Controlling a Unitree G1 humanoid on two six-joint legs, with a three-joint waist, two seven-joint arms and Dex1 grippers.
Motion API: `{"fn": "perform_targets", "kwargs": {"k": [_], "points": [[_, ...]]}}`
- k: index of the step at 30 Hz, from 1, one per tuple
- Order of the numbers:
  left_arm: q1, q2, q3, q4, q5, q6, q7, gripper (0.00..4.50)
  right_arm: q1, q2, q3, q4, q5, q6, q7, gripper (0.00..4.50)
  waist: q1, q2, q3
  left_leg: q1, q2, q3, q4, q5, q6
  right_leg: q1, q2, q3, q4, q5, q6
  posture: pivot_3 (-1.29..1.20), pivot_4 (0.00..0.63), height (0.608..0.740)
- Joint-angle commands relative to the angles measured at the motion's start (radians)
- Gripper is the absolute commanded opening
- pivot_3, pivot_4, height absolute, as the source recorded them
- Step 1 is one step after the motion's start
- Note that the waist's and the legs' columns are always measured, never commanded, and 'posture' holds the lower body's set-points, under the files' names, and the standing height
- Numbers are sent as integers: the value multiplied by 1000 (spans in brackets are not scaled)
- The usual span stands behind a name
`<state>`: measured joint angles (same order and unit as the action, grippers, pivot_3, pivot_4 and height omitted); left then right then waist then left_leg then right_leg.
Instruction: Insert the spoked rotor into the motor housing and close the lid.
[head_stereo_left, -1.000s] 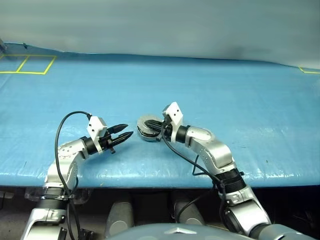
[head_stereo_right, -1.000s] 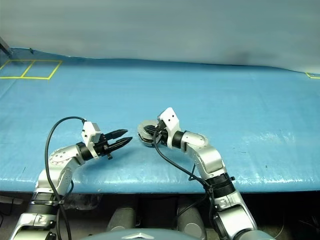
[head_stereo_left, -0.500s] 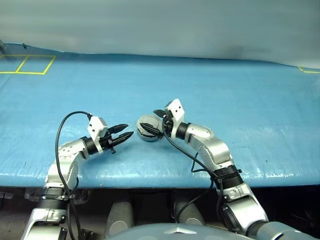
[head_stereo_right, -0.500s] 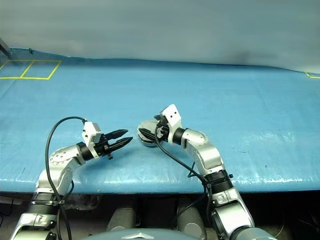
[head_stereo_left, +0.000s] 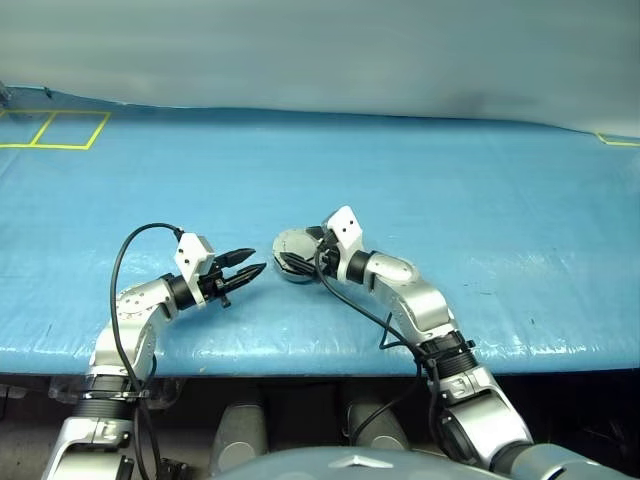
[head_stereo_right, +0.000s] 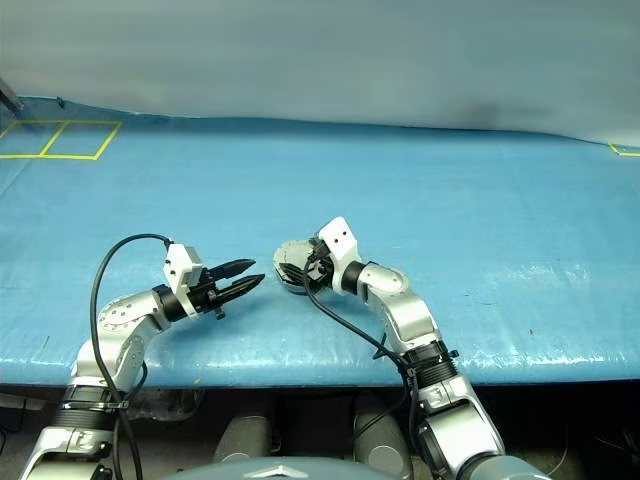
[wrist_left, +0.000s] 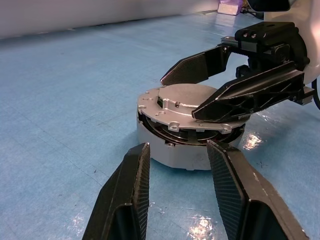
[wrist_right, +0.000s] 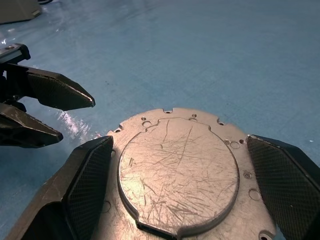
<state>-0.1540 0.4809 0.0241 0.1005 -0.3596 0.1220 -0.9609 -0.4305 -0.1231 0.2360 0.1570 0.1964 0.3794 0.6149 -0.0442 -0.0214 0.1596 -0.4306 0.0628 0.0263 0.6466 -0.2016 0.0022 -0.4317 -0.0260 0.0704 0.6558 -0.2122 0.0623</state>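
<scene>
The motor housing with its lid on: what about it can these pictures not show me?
- Inside the motor housing: hidden by the lid, so the spoked rotor cannot be confirmed, any view.
- Lid's near edge: right wrist view, cut off by the frame.
- Housing's far side: left wrist view, behind the right gripper.

Right claw (head_stereo_left: 296, 250) astride lid (wrist_right: 177, 172)
</scene>
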Motion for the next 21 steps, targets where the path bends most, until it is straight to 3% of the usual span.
{"fn": "perform_targets", "kwargs": {"k": [1, 4, 21], "points": [[-4, 10, 10, -40, 0, -19, 0, 1977, 1, 5, -12, -8, -3, -30, -3, 3879, 0, 0, 0, 0, 0, 0, 0, 0, 0, 0, 0, 0, 0, 0, 0, 0, 150, 740], [-5, 9, 11, -38, 2, -21, 1, 1977, 0, 4, -9, -19, -7, -28, -6, 3033, 0, 0, 0, 0, 0, 0, 0, 0, 0, 0, 0, 0, 0, 0, 0, 0, 150, 740], [-1, 5, 14, -31, 4, -29, 9, 1977, -11, 1, 41, -12, -80, -43, -19, 3027, -1, 0, 0, 0, 0, 0, 0, 0, 0, 0, 0, 0, 0, 0, 0, 0, 150, 740]]}}
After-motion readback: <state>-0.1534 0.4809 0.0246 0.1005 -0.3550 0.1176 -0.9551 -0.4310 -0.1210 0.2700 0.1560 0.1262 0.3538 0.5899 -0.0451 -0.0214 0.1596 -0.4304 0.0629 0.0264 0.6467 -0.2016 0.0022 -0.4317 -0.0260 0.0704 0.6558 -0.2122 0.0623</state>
